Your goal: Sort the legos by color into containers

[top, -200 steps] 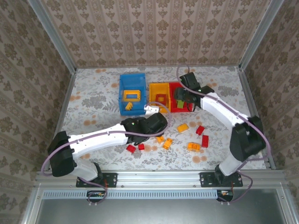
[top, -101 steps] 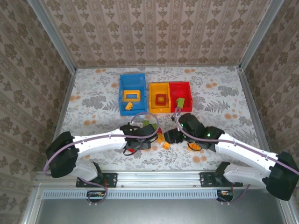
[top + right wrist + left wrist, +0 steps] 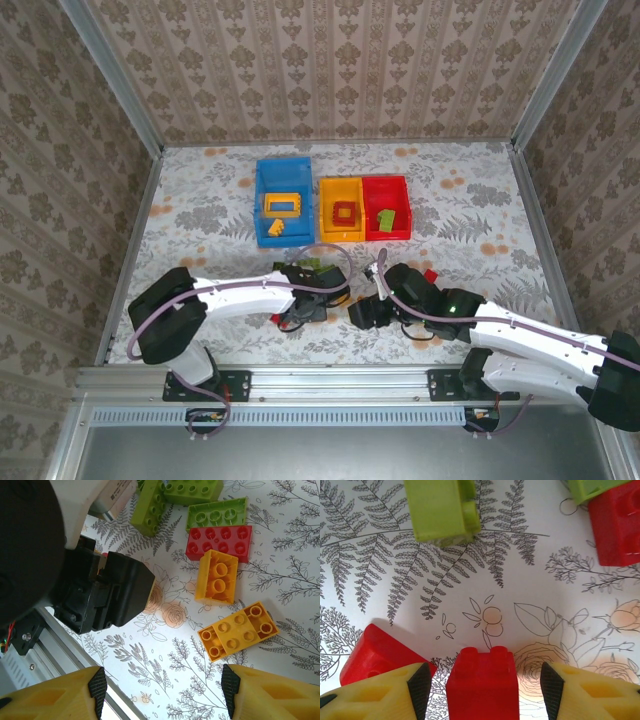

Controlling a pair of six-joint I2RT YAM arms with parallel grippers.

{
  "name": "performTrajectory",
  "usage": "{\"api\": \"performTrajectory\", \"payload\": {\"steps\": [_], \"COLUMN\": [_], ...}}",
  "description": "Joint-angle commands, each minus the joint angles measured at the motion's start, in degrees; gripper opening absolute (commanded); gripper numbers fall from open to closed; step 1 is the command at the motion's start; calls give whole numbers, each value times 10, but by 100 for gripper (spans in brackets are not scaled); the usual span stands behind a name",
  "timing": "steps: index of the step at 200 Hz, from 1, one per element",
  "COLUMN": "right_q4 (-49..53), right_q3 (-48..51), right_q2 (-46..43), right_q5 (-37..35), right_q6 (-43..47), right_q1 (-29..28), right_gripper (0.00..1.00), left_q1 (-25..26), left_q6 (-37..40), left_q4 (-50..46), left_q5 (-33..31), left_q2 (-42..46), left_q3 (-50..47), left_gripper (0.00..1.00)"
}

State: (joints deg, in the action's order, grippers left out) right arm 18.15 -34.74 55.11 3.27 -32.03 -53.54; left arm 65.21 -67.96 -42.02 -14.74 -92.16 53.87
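Observation:
My left gripper (image 3: 484, 684) is open and low over the table. A red lego (image 3: 481, 682) stands between its fingers with a gap on each side. Another red lego (image 3: 375, 652) lies by the left finger. A green lego (image 3: 442, 510) and a further red one (image 3: 617, 522) lie ahead. My right gripper (image 3: 162, 685) is open over bare floral table, nothing between its fingers. Two yellow legos (image 3: 217, 577) (image 3: 237, 630), a red one (image 3: 220, 542) and green ones (image 3: 217, 512) lie beyond it. The blue (image 3: 262, 190), yellow (image 3: 324, 205) and red (image 3: 403, 200) containers stand mid-table.
Both grippers (image 3: 300, 312) (image 3: 362, 312) sit close together near the front edge. The left arm's black wrist (image 3: 105, 592) looms just left of my right fingers. The metal front rail (image 3: 30, 655) runs close by. A yellow frame (image 3: 283, 205) lies in the blue bin.
The right arm swung from the red bin down to the near table. The left gripper drew back toward the front, came down around a red lego and narrowed somewhat.

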Motion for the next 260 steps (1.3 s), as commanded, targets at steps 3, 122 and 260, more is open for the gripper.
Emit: {"api": "performTrajectory", "payload": {"steps": [3, 122, 260], "right_q4": [-10, 14, -21], "right_q3": [-2, -3, -92], "right_q2": [-6, -70, -37], "right_q5": [-11, -89, -101], "right_q6": [-13, -37, -97], "right_q1": [-4, 8, 203], "right_gripper": [65, 54, 52], "left_q1": [2, -5, -170], "left_q6": [-8, 66, 312], "left_q4": [-8, -47, -17], "left_q5": [-5, -64, 8], "left_q2": [-2, 4, -267], "left_q3": [2, 108, 492], "left_gripper": [58, 27, 28]}}
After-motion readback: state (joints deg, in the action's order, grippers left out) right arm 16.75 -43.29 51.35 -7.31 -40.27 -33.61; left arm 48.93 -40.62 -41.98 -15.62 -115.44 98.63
